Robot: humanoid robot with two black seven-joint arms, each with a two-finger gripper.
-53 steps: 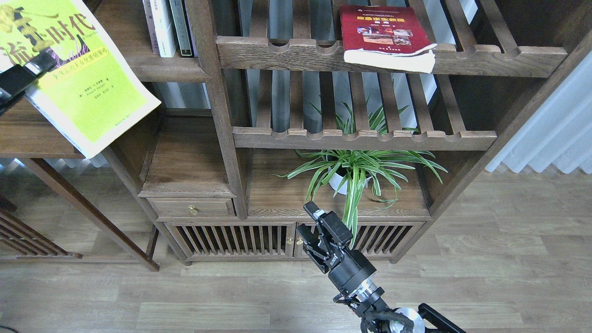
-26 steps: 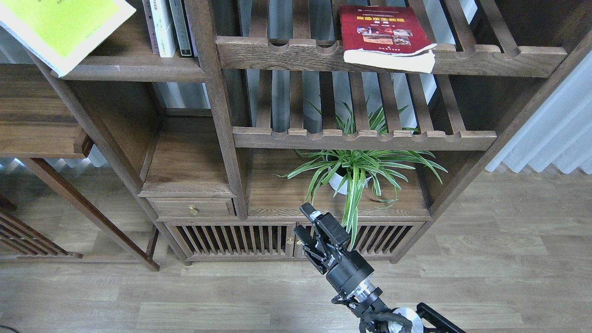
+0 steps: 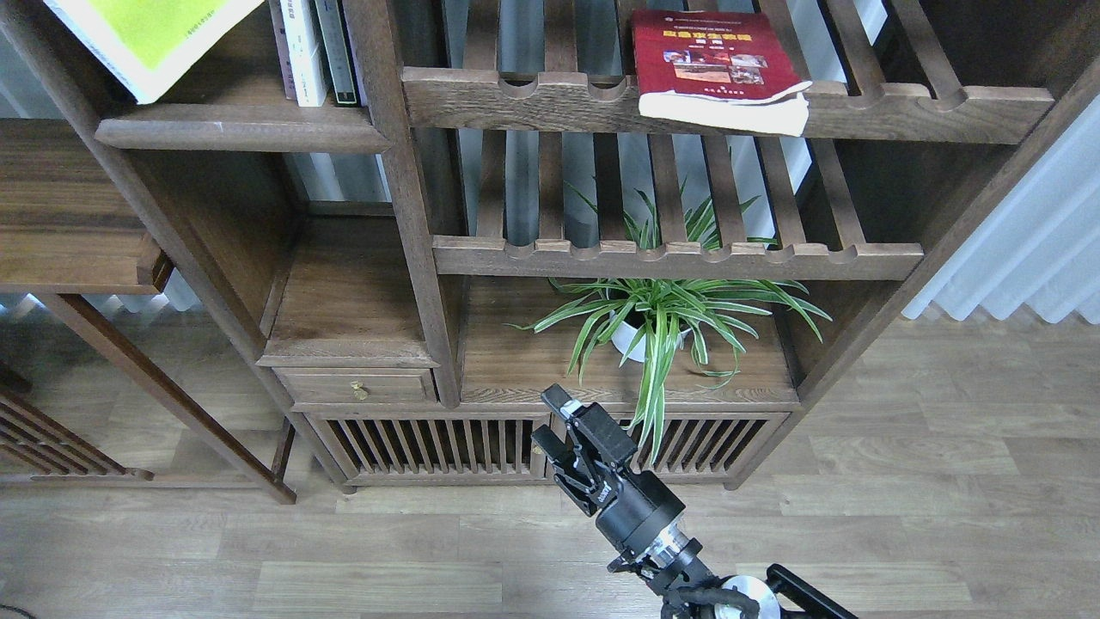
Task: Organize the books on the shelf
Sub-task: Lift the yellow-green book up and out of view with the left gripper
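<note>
Dark brown wooden shelving is filling the view above a pale plank floor, with a white curtain hanging at the far right. Far up and to the left of the right gripper (image 3: 550, 421), the yellow-green book (image 3: 155, 39) is tilting over the solid shelf (image 3: 241, 133), its lower corner hanging just above the plank's rounded front edge and most of its cover running out of the top of the view; whatever is supporting it is not showing, and the left gripper is lying out of view. Just beside that book, a few standing books (image 3: 311, 52) are leaning upright on the same plank. Straight above the gripper and somewhat to its right, the red book (image 3: 718, 64) is lying flat on a slatted rack (image 3: 722, 107), its white page edges sagging over the notched front rail. A potted spider plant (image 3: 657, 314) is sitting just above and right of the gripper. The right gripper is hovering low before the cabinet's slatted doors with its jaws parted fairly wide and nothing between them. The red paperback is looking light but floppy, with a glossy, likely slippery cover; gripping the overhanging front edge near the spine side should keep it from bending or fanning open.
</note>
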